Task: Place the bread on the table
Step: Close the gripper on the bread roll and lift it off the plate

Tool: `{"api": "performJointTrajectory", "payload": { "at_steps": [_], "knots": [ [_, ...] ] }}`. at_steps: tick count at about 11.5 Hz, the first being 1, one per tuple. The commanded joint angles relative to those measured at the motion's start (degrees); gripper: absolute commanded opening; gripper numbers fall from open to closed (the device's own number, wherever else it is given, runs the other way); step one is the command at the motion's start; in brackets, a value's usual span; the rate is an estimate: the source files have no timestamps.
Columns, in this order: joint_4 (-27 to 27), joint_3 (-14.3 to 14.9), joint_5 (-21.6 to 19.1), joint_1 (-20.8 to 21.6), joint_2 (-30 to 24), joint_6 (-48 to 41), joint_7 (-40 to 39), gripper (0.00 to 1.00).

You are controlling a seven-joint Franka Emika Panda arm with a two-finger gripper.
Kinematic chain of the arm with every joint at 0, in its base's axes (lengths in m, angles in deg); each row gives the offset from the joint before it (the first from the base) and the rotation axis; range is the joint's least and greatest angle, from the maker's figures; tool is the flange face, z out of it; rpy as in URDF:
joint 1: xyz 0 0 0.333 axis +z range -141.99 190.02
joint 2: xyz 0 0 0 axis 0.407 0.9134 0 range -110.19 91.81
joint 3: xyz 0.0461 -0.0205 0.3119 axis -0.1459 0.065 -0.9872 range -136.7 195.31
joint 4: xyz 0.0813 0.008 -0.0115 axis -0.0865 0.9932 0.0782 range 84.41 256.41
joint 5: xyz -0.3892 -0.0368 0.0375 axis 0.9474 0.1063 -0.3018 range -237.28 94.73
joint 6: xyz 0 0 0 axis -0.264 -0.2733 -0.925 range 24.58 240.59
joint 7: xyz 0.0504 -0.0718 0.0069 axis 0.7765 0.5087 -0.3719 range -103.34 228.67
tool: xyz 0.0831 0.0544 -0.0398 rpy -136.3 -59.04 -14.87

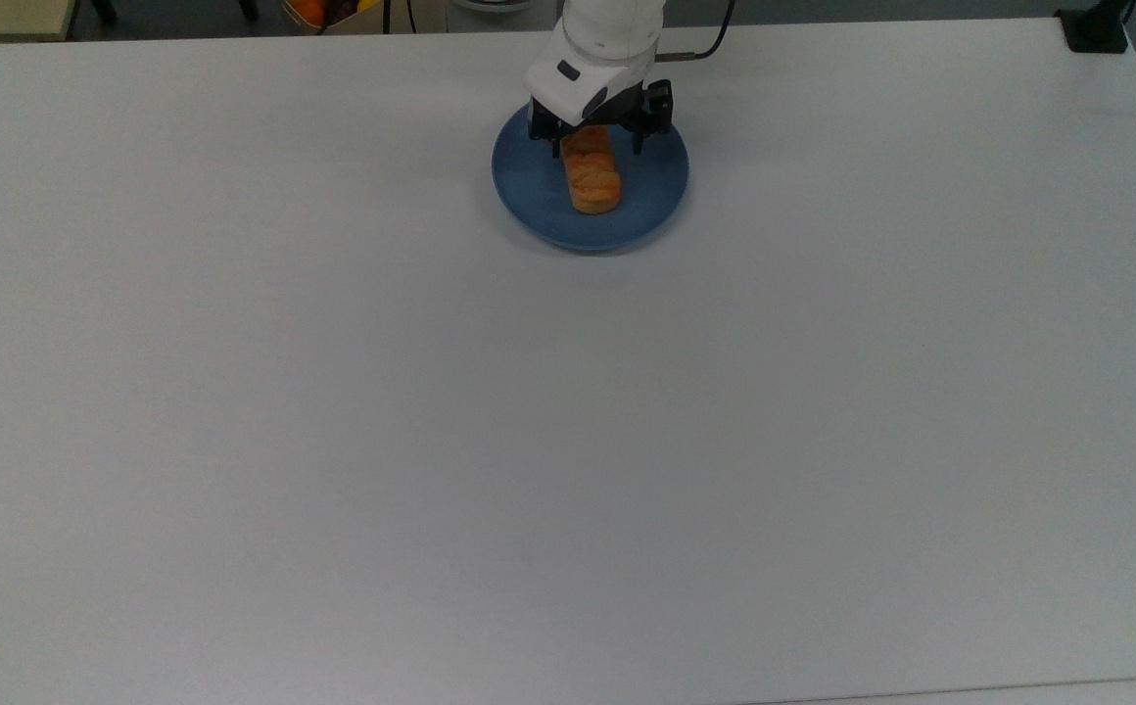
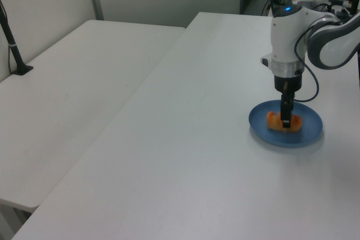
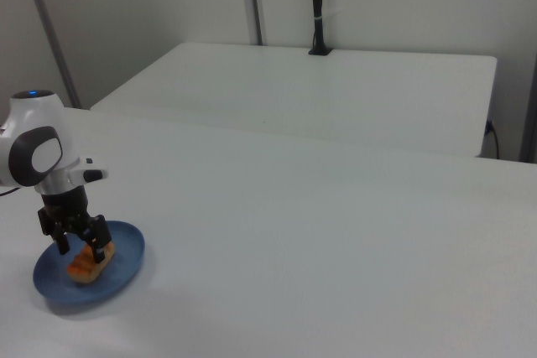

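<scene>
Near the table [image 1: 333,392] far edge, spread hand [image 1: 599,149] straddling plated bread [image 1: 593,182]

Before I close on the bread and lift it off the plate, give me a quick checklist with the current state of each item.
1. Bread lying flat on the blue plate: ok.
2. End effector down at the bread, one finger on either side: ok in the top view.
3. Fingers open, not yet squeezing: ok; gaps show beside the bread in the top view.
4. Grip centred along the bread: about ok; in the left view it sits near the middle.
5. Fingertips clear of the plate surface: cannot tell.
6. Bare table around the plate for the drop-off: ok.
</scene>
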Motion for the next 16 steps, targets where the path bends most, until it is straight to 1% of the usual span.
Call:
{"api": "performJointTrajectory", "payload": {
  "at_steps": [1,2,4,5,6,7,8,9,11,13,14,15,16],
  "knots": [
    [0.67,0.16,0.34,-0.9,1.28,3.18,0.94,0.94],
    [0.58,0.16,0.34,-0.99,1.28,3.19,1.02,0.85],
    [0.49,0.16,0.34,-0.99,1.19,3.01,1.03,0.57],
    [0.49,0.16,0.34,-0.99,1.1,2.93,1.03,0.47],
    [0.4,0.16,0.34,-0.99,0.93,2.84,1.03,0.41],
    [0.32,0.16,0.34,-0.91,0.67,2.58,1.11,0.38],
    [0.31,0.16,0.34,-0.82,0.06,2.14,1.46,0.38],
    [-0.73,0.16,0.34,-0.64,-0.65,-0.13,2.51,0.36],
    [-4.59,0.16,0.34,-0.38,-2.05,-7.58,2.7,0.35],
    [-8.72,0.16,0.51,-0.73,-3.29,-12.95,2.52,0.35],
    [-11.0,0.24,1.29,-1.08,-3.29,-15.77,2.0,0.35],
    [-12.76,0.94,2.61,-1.43,-3.29,-18.58,1.38,0.35],
    [-13.56,1.82,2.97,-2.91,-3.55,-20.09,-1.06,0.35]
  ]
}}
